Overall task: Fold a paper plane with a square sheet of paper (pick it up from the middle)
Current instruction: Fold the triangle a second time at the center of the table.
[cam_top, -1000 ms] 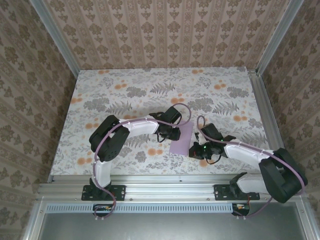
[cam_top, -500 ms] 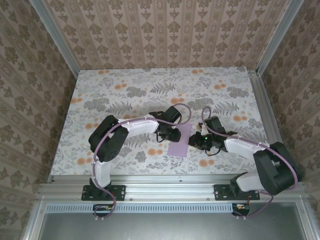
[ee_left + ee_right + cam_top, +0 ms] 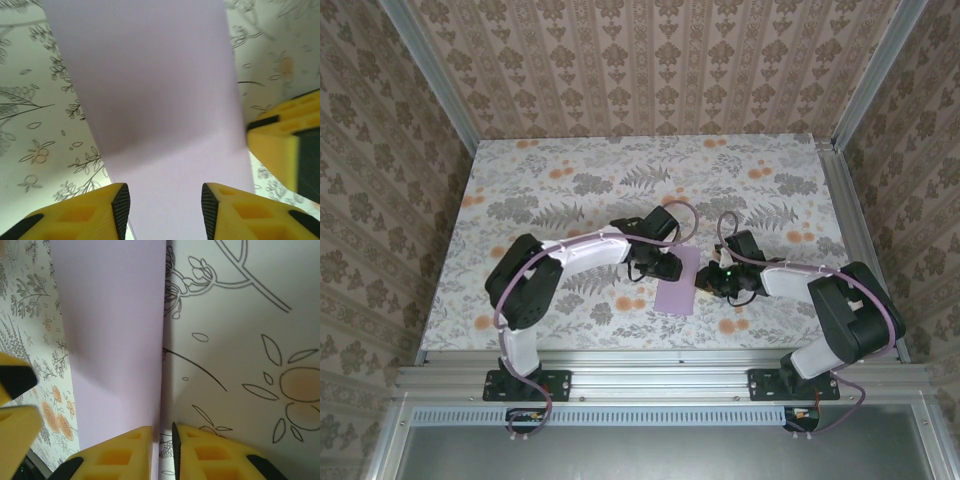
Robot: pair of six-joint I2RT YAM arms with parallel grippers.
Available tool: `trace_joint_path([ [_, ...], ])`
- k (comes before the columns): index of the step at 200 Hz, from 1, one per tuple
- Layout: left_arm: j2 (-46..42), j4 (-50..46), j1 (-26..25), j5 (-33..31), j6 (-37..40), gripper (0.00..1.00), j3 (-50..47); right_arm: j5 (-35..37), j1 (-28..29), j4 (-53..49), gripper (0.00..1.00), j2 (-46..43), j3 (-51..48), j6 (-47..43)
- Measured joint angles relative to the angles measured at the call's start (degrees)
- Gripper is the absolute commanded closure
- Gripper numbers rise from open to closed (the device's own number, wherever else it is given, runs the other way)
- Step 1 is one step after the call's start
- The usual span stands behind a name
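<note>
Left arm bent inward, fingers straddling paper

Site type: robotics laboratory test cell, dressed in household patterns.
Enclosure: wallpapered panels stand at the far, left and right sides of the table, boxing it in.
Framing: bare aluminium posts rise from the table's far corners.
Mounting: an aluminium rail runs along the table's near edge; the left arm and the right arm are bolted to it side by side.
Wiring: exposed lavender cable loops along each arm above the table.
Surface: a floral cloth covers the table.
Fittings: a slotted metal strip lies just nearer than the rail, off the table.
</note>
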Motion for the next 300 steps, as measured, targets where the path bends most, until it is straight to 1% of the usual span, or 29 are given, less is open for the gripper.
trace_joint_path([
  [29,-6.16,0.0,0.33,0.0,-1.2,0.43,-3.82,0.02,0.0,0.0,0.81,0.81,0.55,-0.31],
  [68,-13.6,1.55,0.0,0.42,-5.99,0.36,-13.53,0.13,0.0,-0.63,0.86,0.98,0.61,-1.49],
  [102,-16.28,6.25,-1.27,0.66,-11.87,0.35,-20.61,0.31,0.0,-1.11,0.89,1.33,0.72,-2.21],
  [124,-17.35,9.64,-1.6,0.7,-15.23,0.35,-23.96,0.31,0.02,-1.14,0.89,1.33,0.72,-2.58],
  [140,-17.42,12.35,-1.66,0.81,-17.2,0.35,-25.18,0.28,0.0,-1.07,0.87,1.33,0.72,-2.56],
  [167,-17.22,16.31,-2.08,1.25,-19.28,0.42,-25.64,0.0,0.02,-0.92,0.83,1.07,0.7,-2.23],
  [192,-16.15,18.6,-2.34,1.73,-19.41,0.51,-25.42,-0.22,0.0,-0.79,0.8,-0.79,0.28,-1.36],
  [231,-11.54,20.35,-2.32,2.58,-19.06,0.61,-22.12,-1.81,0.0,2.75,0.76,-1.9,-1.49,1.46],
  [255,-8.55,20.9,-2.32,3.04,-18.4,0.64,-21.0,-2.12,0.0,3.48,0.7,-1.79,-1.9,2.27],
  [300,-5.62,19.78,-2.32,2.97,-16.46,0.68,-19.45,-2.12,0.0,3.48,0.67,-1.79,-1.95,3.13],
])
